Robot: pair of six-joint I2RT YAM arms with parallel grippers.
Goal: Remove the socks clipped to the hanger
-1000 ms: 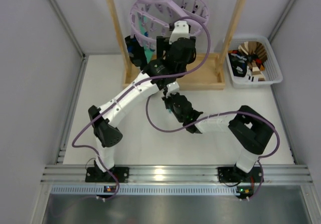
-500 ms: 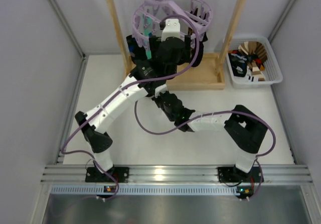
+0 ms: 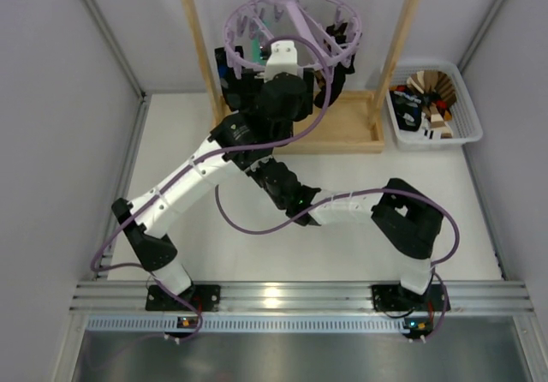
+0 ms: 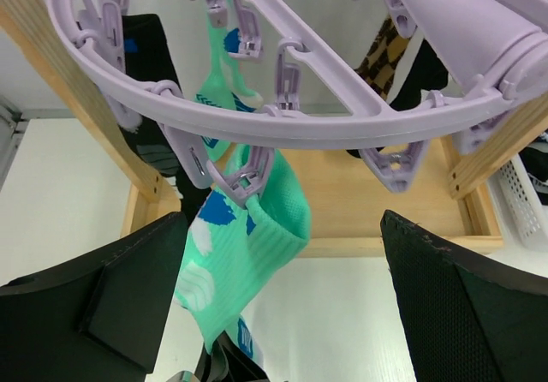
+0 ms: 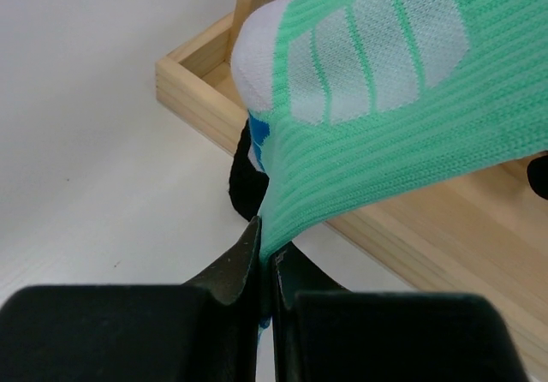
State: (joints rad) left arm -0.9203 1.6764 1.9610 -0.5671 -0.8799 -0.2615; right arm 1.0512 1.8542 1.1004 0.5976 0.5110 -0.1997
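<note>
The lilac hanger (image 3: 291, 18) hangs from the wooden frame, and its ring (image 4: 325, 121) crosses the left wrist view. A mint-turquoise sock (image 4: 248, 253) with white and blue patches hangs from one peg (image 4: 244, 181) on the ring's near side. My left gripper (image 4: 287, 313) is open just below the ring, its fingers wide on either side of that sock without touching it. Lower down, my right gripper (image 5: 265, 258) is shut on the same mint sock (image 5: 411, 99). Dark socks (image 4: 141, 48) hang behind on the left. In the top view my left arm hides the right gripper.
The wooden frame stand has a tray base (image 3: 342, 134) and two uprights (image 3: 193, 39). A brown-and-white cloth item (image 4: 385, 48) hangs at the ring's far side. A white basket (image 3: 462, 125) holding several items sits at the back right.
My left arm has swung left and back a little, and the hanger has tipped back towards level. The right arm has shifted a little left, still shut on the sock.
</note>
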